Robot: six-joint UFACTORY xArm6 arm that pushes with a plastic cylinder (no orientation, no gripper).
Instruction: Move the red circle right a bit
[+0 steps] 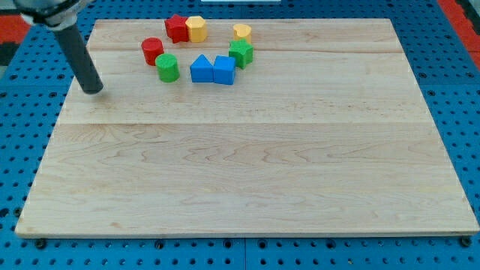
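Rod, no claw to open or close: my tip [93, 90] rests on the board [247, 172], touching nothing, the red circle [152, 50] up-right of it, green circle [168, 67] just beyond, presumably staged left for a rightward push.

A dark rod slants down from the view's top left, my tip [93, 89] resting near the counter's [240, 172] left edge.
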